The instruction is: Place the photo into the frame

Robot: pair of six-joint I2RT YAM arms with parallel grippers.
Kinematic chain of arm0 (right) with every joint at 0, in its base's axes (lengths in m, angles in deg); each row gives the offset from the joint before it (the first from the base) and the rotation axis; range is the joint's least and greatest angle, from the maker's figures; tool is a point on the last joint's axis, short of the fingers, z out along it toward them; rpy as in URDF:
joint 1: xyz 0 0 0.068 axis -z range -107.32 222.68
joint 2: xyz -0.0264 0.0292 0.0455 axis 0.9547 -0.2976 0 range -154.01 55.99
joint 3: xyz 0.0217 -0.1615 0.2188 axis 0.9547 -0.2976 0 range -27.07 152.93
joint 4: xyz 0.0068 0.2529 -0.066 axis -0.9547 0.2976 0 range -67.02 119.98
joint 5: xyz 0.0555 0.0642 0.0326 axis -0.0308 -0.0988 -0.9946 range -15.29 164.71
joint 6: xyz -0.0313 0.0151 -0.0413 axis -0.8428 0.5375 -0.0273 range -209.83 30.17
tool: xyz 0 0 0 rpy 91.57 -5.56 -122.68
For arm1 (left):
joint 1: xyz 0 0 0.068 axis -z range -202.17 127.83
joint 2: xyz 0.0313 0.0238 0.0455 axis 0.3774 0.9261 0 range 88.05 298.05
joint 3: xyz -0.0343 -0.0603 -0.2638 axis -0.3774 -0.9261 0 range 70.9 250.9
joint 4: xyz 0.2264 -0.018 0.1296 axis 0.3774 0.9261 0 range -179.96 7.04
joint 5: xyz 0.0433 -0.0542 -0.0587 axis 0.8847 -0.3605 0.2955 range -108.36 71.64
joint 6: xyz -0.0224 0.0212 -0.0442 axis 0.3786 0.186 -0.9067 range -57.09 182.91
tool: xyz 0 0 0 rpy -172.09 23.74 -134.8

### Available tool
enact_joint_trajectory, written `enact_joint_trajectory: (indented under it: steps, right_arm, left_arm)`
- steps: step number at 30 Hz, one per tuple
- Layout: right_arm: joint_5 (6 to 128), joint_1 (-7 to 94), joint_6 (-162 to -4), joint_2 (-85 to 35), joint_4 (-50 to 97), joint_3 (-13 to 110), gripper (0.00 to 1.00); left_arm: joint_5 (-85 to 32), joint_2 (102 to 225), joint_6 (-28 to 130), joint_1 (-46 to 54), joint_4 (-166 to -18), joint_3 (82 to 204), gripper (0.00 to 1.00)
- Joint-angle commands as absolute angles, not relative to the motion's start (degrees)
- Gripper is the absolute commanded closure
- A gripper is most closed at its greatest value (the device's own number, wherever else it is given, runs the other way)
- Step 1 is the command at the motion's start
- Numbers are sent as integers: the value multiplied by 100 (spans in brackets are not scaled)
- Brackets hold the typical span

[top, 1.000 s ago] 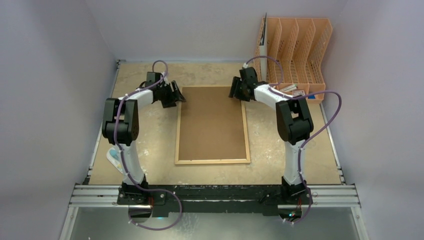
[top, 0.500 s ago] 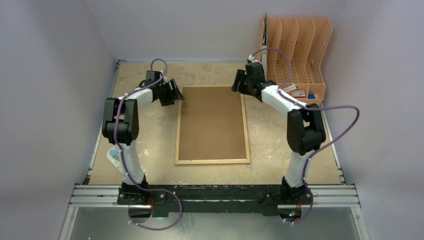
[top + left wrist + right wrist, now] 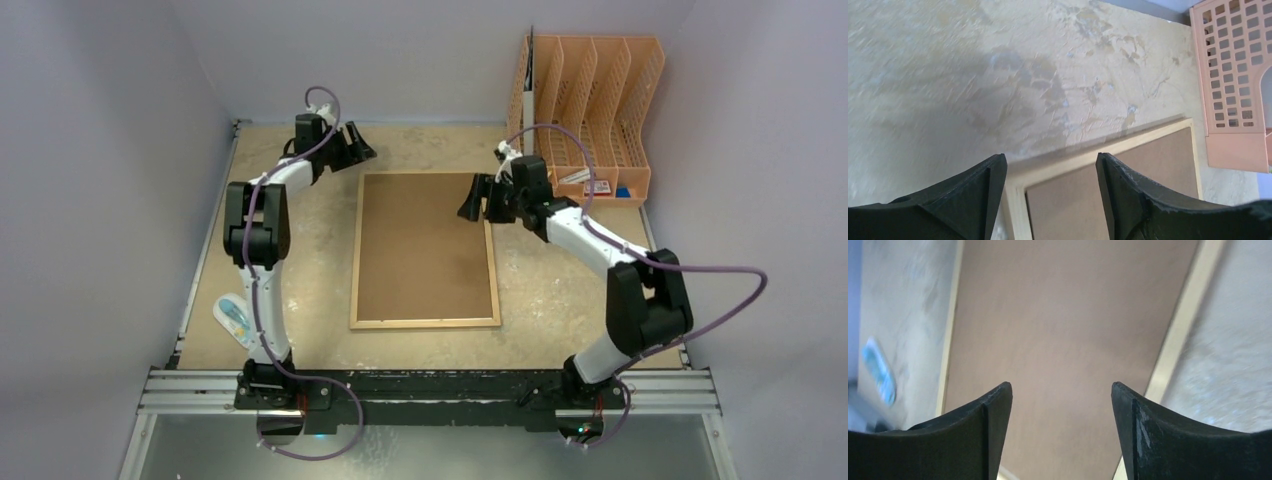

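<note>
Beige bench (image 3: 300,260) | frame (image 3: 425,250) lies centre, back up, I judge for access to its backing | my left hand (image 3: 357,146), right hand (image 3: 478,200) near its far end, both spread, empty | photo unseen

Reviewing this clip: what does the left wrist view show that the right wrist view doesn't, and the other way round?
Only the left wrist view shows the orange file organiser at its right edge, and a corner of the frame. Only the right wrist view shows a small blue-and-white item, blurred, lying on the table beyond the frame's long side. Both show the frame lying brown back up with its light-wood border, the mottled table, and an open, empty hand: the left hand and the right hand. Neither shows the photo.
</note>
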State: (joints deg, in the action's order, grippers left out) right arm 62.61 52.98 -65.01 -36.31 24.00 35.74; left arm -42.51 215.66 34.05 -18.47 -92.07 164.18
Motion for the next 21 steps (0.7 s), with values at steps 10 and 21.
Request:
enact_joint_trajectory:
  steps: [10,21]
  right_arm:
    - [3885,3610,-7062,-2466,2602,1973,20]
    - [4081,1957,-6372,-2586,2080,1059,26]
  left_arm:
    - [-6136,22647,3741,-1882,-9261,17520,32]
    - [-6529,22275,4885,-1874,-8001,16886,34]
